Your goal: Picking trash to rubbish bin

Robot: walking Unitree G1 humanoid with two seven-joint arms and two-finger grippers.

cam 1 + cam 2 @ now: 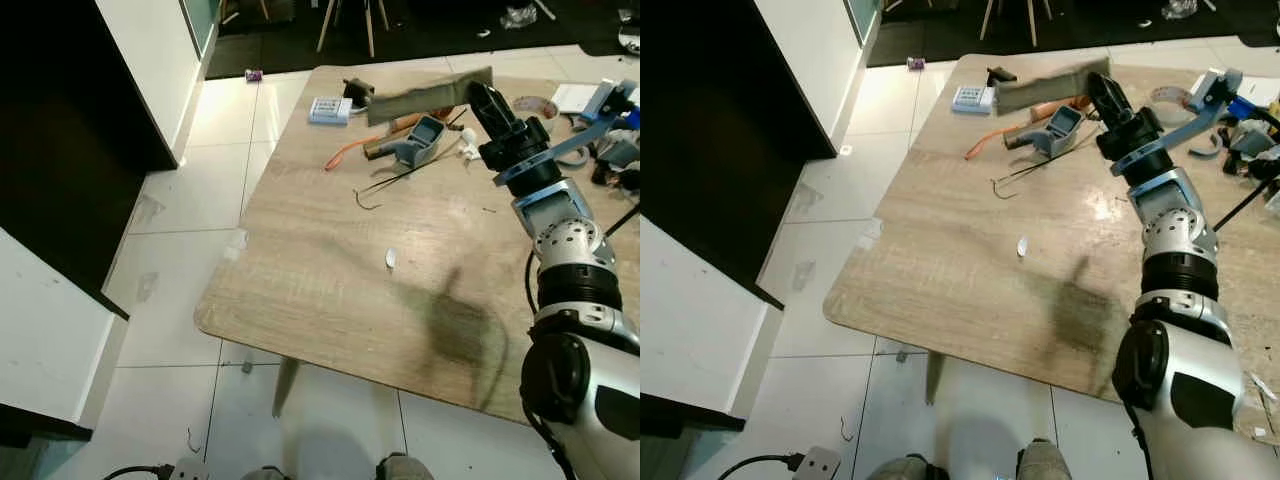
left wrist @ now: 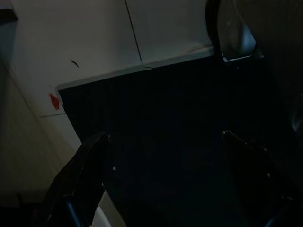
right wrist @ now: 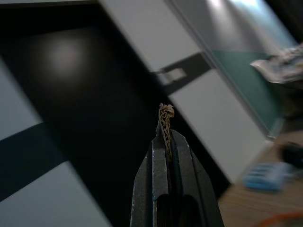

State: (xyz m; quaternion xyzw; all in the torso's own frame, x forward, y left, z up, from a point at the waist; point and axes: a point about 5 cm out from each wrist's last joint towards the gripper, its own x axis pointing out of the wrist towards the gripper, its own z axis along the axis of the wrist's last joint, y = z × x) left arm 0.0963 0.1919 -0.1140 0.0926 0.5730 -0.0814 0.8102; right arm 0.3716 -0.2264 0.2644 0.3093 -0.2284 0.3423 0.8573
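While the robot's own feet (image 1: 400, 467) show at the near edge on the white tiled floor (image 1: 190, 330), its silver right arm (image 1: 580, 300) reaches forward over the wooden counter (image 1: 330, 290), casting a dark shadow on the bare wood beside a small white scrap (image 1: 391, 258). Farther along, the right claw (image 1: 480, 92) is pressed together on one end of a flat strip of brown cardboard (image 1: 425, 96), which sticks out sideways toward the robot's left, lifted clear of the counter; in the right wrist view the cardboard's ragged edge (image 3: 165, 124) stands pinched between the two black fingers (image 3: 152, 175). Just beneath the strip lie a grey device (image 1: 420, 140), an orange cable (image 1: 345, 152) and a thin black wire (image 1: 385, 185), with a small blue-and-white box (image 1: 330, 109) near the far left corner. The left claw (image 2: 163, 156) hangs in shade, its fingers spread apart over dim floor.
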